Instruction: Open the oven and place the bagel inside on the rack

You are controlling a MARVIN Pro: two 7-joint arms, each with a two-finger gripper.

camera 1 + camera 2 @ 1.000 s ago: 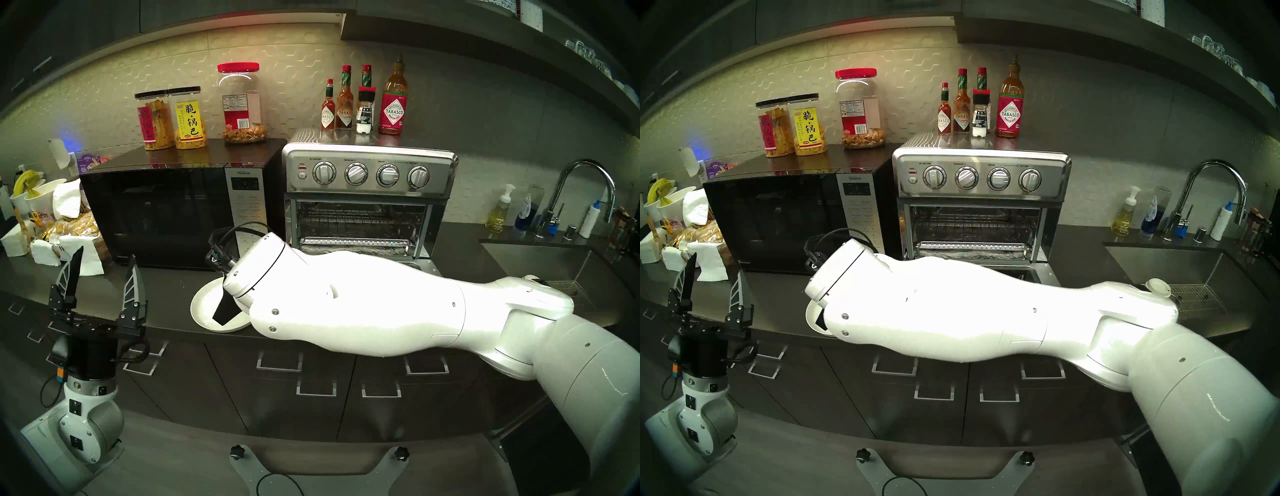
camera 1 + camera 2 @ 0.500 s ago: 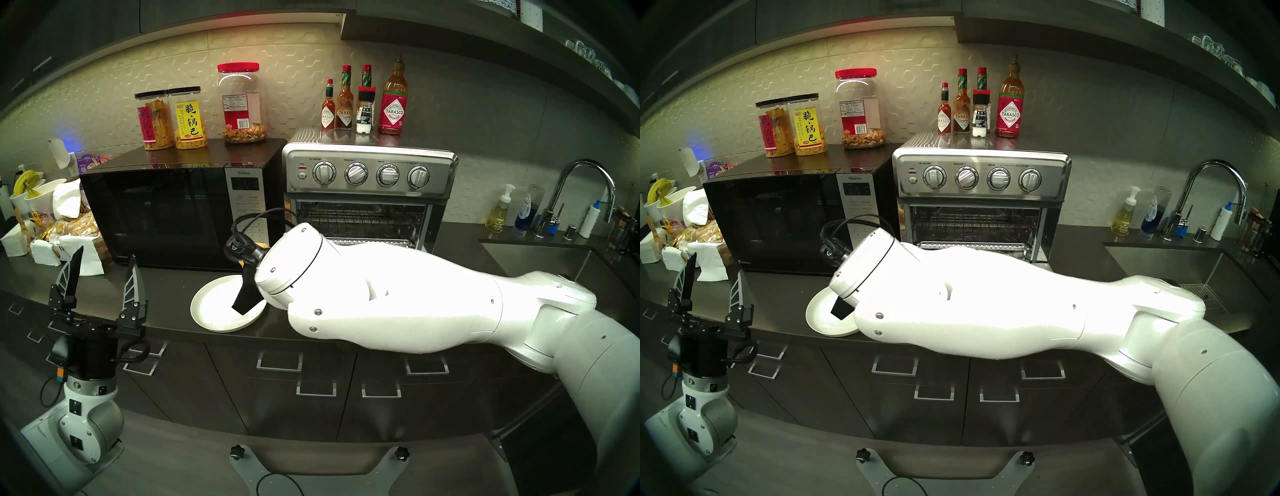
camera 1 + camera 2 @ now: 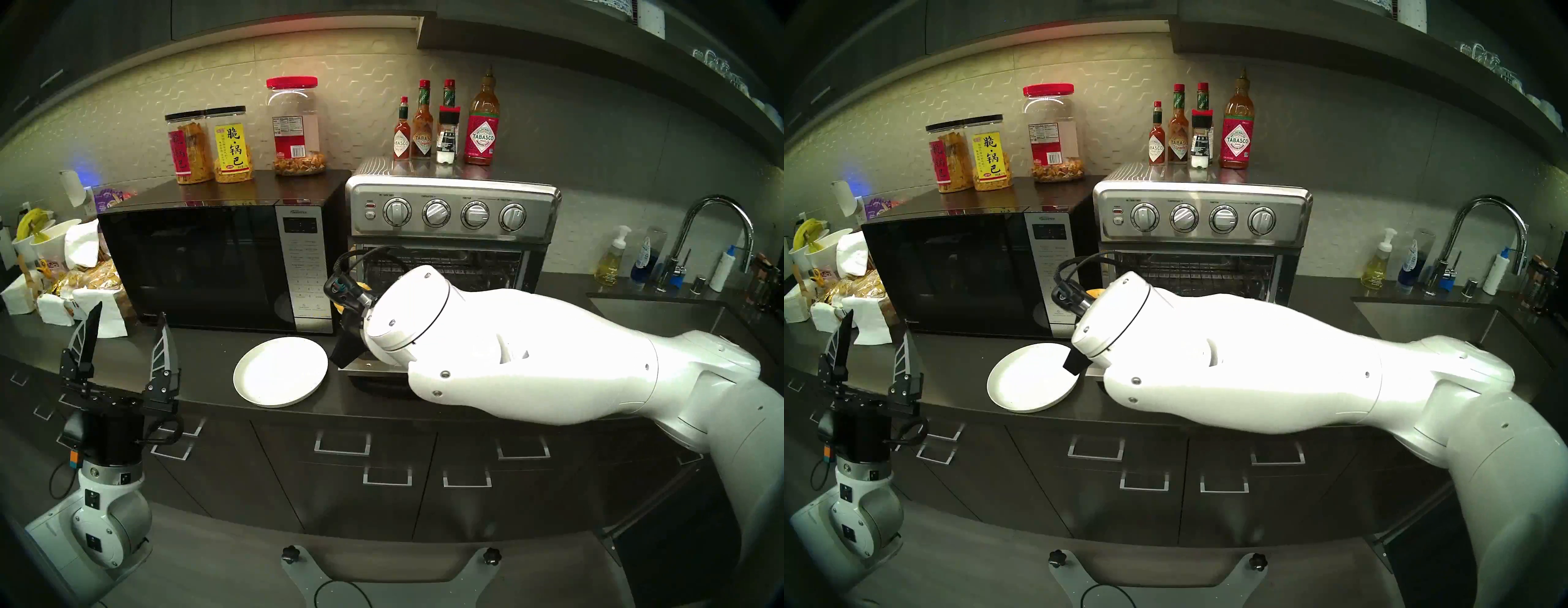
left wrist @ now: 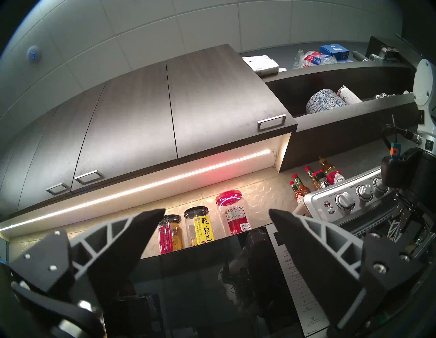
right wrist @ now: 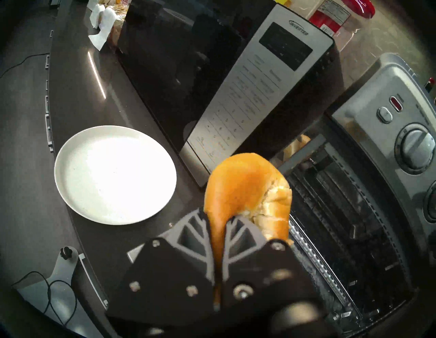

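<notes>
Since 1 s ago, right gripper (image 5: 218, 226) swung off white round plate (image 5: 70, 188) toward open stainless-steel toaster oven (image 5: 368, 101), clenched on golden-brown bagel (image 5: 238, 186); left gripper (image 4: 217, 219) idle, spread. Risk: thin pinch, bagel may slip before wire rack (image 3: 462, 271).

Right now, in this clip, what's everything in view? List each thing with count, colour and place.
Stainless-steel toaster oven: one, silver, on the counter, door open.
Wire rack: one, silver, inside the oven.
Golden-brown bagel: one, in the right gripper's jaws, in front of the oven opening.
Round plate: one, white, bare, on the counter in front of the microwave.
Black microwave: one, left of the oven.
Snack jars: three, clear, on the microwave.
Sauce bottles: four, red-orange, on the oven top, with a small shaker.
Curved faucet: one, chrome, at the sink, far right.
Soap bottles: several, beside the faucet.
Left gripper: open, empty, raised at left.
Right gripper: shut on the bagel.
</notes>
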